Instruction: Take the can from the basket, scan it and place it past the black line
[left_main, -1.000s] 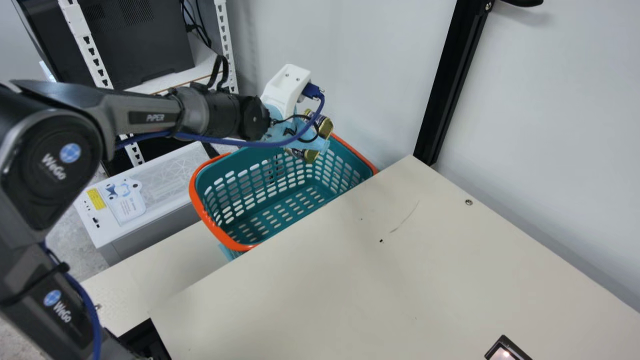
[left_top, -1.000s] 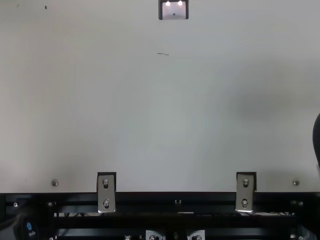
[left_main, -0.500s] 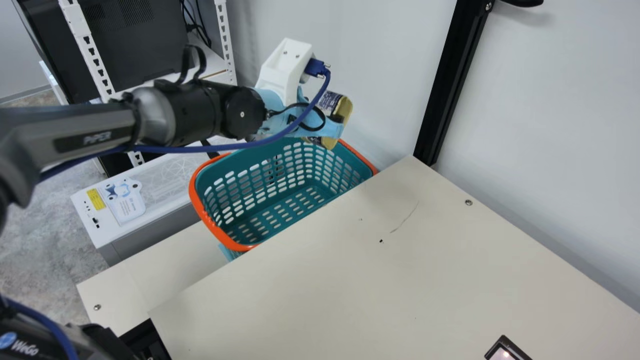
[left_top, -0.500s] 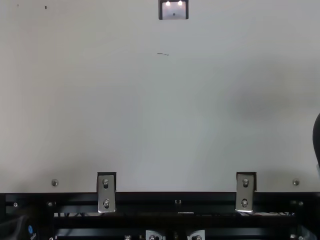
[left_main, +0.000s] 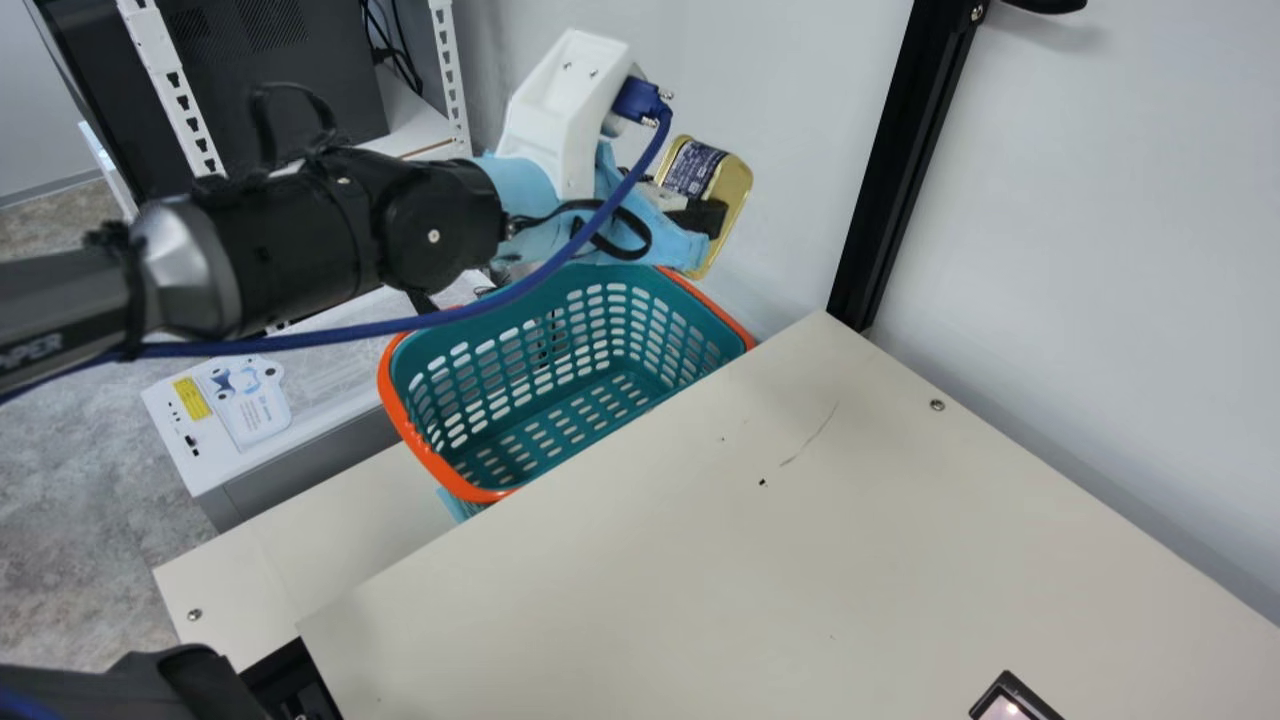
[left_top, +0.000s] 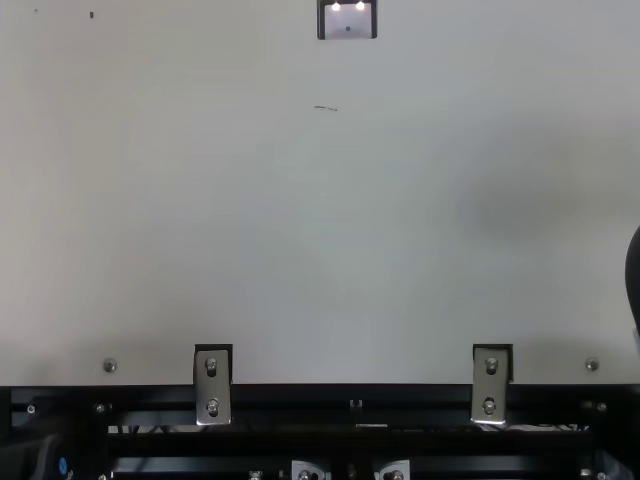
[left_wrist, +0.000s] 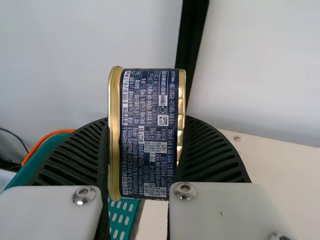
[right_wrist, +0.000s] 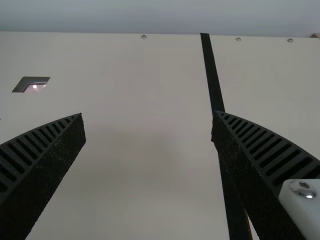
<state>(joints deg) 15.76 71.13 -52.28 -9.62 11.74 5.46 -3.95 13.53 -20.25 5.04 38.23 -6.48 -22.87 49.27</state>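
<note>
Can (left_main: 736, 190) is up in the air, out of the basket and held by my left gripper (left_main: 706, 220). The big pale wall (left_main: 1080, 200) stands behind the cream table (left_main: 800, 560). The main view shows a dark machine (left_main: 270, 100) up on a shelf, and a tall black post (left_main: 905, 170) in front of the wall by the table's corner. A white and grey box (left_main: 300, 490) sits low down, with a sticker on top.

Next to the table is a green basket with an orange rim (left_main: 430, 460) and lots of little holes. The can is higher than this rim, near the far end.

In the right wrist view, a long black line (right_wrist: 215, 80) runs over the table. My right gripper (right_wrist: 148, 114) has its two black fingers wide apart, above the table.

The left gripper has its two ribbed fingers squeezed on the can, one on each side. The can is gold and dark blue, with tiny print, and it leans in the main view.

A small square glass (left_top: 347, 20) with a dark rim has two bright spots. Tiny round screws (left_top: 110, 366) dot the table.
</note>
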